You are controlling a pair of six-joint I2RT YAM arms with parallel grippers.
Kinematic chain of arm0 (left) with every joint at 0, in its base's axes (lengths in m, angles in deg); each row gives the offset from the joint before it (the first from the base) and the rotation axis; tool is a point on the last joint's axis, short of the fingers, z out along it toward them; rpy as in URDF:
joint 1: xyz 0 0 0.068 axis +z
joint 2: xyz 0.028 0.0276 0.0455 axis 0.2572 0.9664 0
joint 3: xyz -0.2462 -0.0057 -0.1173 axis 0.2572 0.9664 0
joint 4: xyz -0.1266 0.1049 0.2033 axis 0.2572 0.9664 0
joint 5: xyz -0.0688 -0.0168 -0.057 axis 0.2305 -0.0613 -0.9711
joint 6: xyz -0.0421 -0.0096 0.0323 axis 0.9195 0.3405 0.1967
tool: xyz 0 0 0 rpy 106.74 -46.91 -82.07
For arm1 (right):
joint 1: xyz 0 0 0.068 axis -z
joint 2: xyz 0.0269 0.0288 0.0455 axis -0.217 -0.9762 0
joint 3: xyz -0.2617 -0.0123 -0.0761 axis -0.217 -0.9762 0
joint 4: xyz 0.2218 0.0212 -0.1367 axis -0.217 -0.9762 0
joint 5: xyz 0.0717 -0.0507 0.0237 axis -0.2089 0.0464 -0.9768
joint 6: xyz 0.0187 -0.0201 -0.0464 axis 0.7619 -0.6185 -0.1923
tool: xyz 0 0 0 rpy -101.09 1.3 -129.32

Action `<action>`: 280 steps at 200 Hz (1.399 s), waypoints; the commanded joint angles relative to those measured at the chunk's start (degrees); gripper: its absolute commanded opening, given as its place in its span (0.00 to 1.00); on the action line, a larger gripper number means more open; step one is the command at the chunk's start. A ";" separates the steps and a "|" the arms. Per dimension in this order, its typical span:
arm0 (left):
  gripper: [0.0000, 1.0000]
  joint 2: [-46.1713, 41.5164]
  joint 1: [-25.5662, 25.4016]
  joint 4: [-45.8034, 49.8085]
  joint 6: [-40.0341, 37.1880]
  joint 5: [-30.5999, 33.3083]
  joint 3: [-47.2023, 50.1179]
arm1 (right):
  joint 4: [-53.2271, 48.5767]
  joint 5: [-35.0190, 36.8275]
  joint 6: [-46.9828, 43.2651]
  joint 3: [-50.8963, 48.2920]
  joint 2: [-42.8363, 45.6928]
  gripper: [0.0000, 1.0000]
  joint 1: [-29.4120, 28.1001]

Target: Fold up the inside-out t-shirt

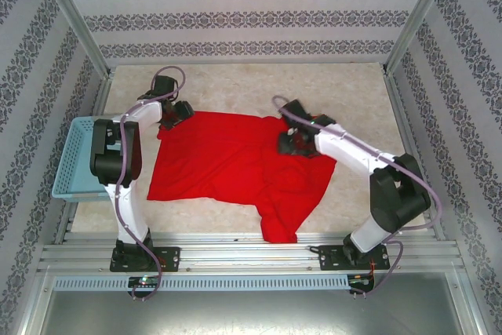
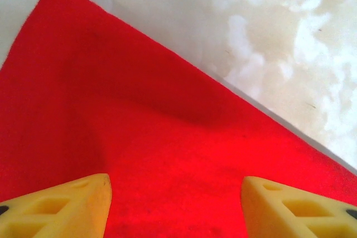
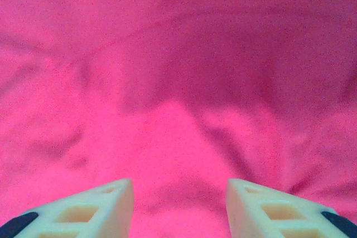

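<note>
Jaws apart, t-shirt point(image 1: 227, 158) beneath both

The left gripper point(image 2: 175, 207) is seen with its yellow fingers point(image 2: 61, 207) held well apart over the inside-out t-shirt point(image 2: 128, 137). The red cloth is bounded by a straight diagonal edge, and the pale mottled table point(image 2: 279, 43) is exposed beyond it, far right.

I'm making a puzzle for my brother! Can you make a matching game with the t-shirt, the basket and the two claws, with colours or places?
Things:
1 t-shirt
2 basket
3 left claw
4 right claw

Clues:
A light blue
B bright red
C open, over the t-shirt's right part
D open, at the t-shirt's far left corner

Pairs: 1-B, 2-A, 3-D, 4-C
</note>
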 commanded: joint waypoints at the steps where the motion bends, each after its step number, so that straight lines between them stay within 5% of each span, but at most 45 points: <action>1: 0.63 -4.06 -1.77 1.43 -1.84 0.56 -0.36 | 0.51 -2.59 -1.82 1.83 -5.60 0.49 5.16; 48: 0.62 0.85 -2.68 -1.13 -0.17 -2.57 0.83 | 4.94 -9.96 -0.60 6.96 -17.80 0.49 13.72; 96: 0.62 5.08 -2.60 -2.63 1.79 -1.78 -0.01 | 2.19 -8.94 1.39 14.85 -24.05 0.48 19.96; 205: 0.62 14.09 -2.57 -4.85 6.72 -4.10 -10.09 | -5.66 -9.59 0.17 47.23 -44.13 0.47 27.48; 254: 0.63 16.12 -2.70 1.14 5.72 -4.40 -17.85 | -14.19 -10.76 -2.82 70.32 -54.14 0.47 28.43; 280: 0.63 11.73 -3.55 10.08 2.98 -0.52 -20.39 | -17.28 -10.23 -4.53 71.88 -50.68 0.51 28.48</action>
